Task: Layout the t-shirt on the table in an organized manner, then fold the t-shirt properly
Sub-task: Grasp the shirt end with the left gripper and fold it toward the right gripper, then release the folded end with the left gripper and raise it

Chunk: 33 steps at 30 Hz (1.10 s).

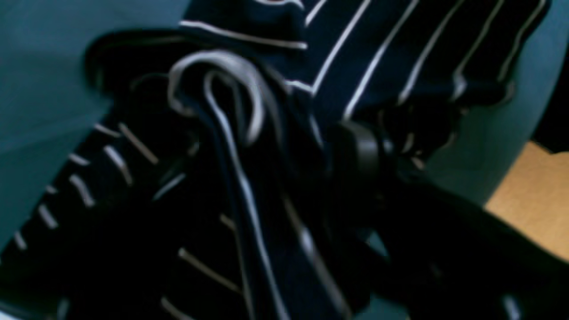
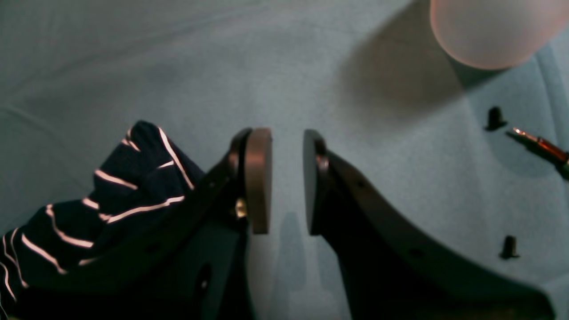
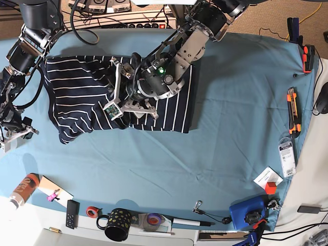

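**Left arm over the shirt, right arm off its edge**

Left wrist: bunched striped t-shirt (image 1: 364,66) fills the frame, a fold draped close at the left gripper (image 1: 355,151); too blurred and dark to tell jaw width or any hold.

Right wrist: right gripper (image 2: 286,178) empty, jaws narrowly parted above the table (image 2: 311,66); shirt lies left of them.

Base: shirt rumpled, long axis running across the table's far side. Left arm nearer, over its middle; right gripper at the shirt's edge.
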Each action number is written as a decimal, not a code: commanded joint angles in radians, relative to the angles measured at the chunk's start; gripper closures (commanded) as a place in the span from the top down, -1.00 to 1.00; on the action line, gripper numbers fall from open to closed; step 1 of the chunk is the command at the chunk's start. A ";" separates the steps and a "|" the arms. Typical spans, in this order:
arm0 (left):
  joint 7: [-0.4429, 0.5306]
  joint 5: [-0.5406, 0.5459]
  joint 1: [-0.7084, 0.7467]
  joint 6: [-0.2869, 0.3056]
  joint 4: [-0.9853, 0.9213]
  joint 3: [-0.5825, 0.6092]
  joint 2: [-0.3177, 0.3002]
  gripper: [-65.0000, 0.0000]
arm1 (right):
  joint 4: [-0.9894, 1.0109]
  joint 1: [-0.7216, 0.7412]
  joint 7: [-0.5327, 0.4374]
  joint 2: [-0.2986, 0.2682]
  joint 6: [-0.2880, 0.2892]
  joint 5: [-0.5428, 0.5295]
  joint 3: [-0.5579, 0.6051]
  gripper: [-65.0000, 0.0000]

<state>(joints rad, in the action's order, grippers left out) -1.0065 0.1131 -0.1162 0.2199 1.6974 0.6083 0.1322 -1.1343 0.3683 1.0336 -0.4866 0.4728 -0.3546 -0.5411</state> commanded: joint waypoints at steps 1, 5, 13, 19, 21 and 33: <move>0.020 0.037 -0.032 0.002 0.022 0.011 0.025 0.14 | -0.018 0.025 -0.031 -0.022 0.006 -0.011 -0.003 -0.59; -0.005 0.100 -0.085 0.002 0.042 0.045 0.025 0.14 | -0.018 0.025 -0.047 -0.021 0.006 -0.011 -0.003 -0.59; -0.108 -0.068 -0.099 -0.010 0.117 0.000 0.025 0.14 | -0.018 0.025 -0.046 -0.021 0.006 -0.011 -0.003 -0.59; -0.182 -0.163 -0.035 -0.043 0.119 -0.115 0.025 0.14 | -0.018 0.025 -0.038 -0.029 0.007 -0.011 -0.003 -0.59; -0.189 -0.166 -0.004 -0.037 0.123 -0.160 0.025 0.14 | -0.018 0.025 -0.036 -0.032 0.010 -0.011 -0.003 -0.59; -0.068 -0.163 0.135 -0.067 0.175 -0.247 -0.118 0.13 | -0.018 0.025 0.046 -0.043 0.010 -0.053 -0.003 -0.59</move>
<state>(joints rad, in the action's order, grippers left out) -1.0878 -0.0532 0.0303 0.1528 1.8584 0.3588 0.0051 -1.1343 0.3687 1.0977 -0.5007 0.4767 -0.3943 -0.5415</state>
